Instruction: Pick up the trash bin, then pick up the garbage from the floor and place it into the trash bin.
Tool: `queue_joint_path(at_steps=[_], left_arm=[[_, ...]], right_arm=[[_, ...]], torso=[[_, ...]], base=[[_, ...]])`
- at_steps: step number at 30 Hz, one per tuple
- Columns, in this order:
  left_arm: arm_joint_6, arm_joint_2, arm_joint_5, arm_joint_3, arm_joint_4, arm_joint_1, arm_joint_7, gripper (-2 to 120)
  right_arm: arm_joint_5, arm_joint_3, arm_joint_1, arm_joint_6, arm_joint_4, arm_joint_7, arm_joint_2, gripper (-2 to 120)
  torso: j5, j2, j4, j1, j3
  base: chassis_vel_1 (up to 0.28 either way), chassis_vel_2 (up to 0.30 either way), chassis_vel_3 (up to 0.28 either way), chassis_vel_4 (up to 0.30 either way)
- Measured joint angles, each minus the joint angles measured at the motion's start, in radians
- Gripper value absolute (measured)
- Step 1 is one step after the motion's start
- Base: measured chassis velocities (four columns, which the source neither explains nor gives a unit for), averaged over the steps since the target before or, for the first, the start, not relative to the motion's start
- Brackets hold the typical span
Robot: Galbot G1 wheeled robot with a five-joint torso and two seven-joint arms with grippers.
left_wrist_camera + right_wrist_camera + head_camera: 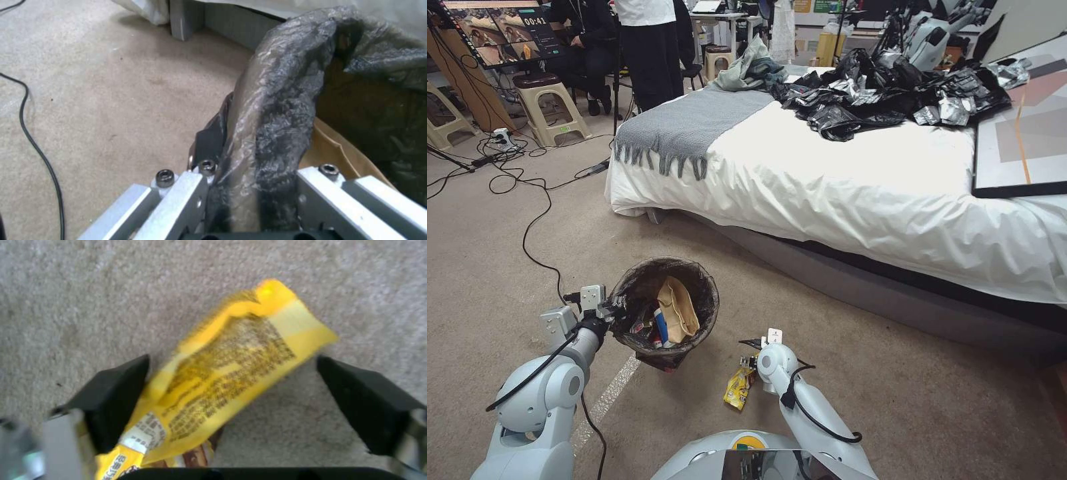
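Two grippers are at work as I watch through my cameras. My left gripper (615, 311) is clamped on the bag-lined rim of the trash bin (665, 312), which hangs tilted above the carpet floor (894, 387) near the bed (854, 180); brown paper (677, 310) and other litter lie inside it. My right gripper (231, 396) is low over the floor just beside the bin, its black fingers (113, 400) spread wide, with the yellow wrapper (231, 373) lying between them. It touches one finger, but it is not held.
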Motion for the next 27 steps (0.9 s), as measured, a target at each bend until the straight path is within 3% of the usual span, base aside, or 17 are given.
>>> queue_joint_path(at_steps=[10,12,16,24,27], left_arm=[[0.0,-0.001,0.0,0.005,-0.002,-0.001,0.0,5],[0.0,0.0,0.0,0.005,-0.003,-0.001,0.0,5],[0.0,0.001,0.0,0.005,-0.004,-0.001,0.0,5],[0.0,0.001,0.0,0.005,-0.007,0.0,-0.001,5],[0.0,-0.001,0.0,0.005,-0.009,0.001,-0.001,5]], right_arm=[[-0.001,-0.017,-0.009,0.0,0.005,0.002,0.015,59],[-0.001,-0.021,-0.008,0.002,0.004,0.001,0.018,53],[0.003,-0.024,-0.004,0.002,0.003,-0.003,0.017,44],[0.008,-0.024,0.0,0.001,-0.001,-0.005,0.015,23],[0.01,-0.024,0.002,0.001,-0.001,-0.006,0.015,9]], torso=[[-0.0011,0.0,-0.0009,0.0,0.0],[0.0012,0.0,0.0005,0.0,0.0],[0.0015,0.0,0.0012,0.0,0.0],[0.0015,0.0,0.0005,0.0,0.0],[0.0014,0.0,0.0007,0.0,0.0]], base=[[0.0,0.0,0.0,0.0],[0.0,0.0,0.0,0.0],[0.0,0.0,0.0,0.0],[0.0,0.0,0.0,0.0],[0.0,0.0,0.0,0.0]])
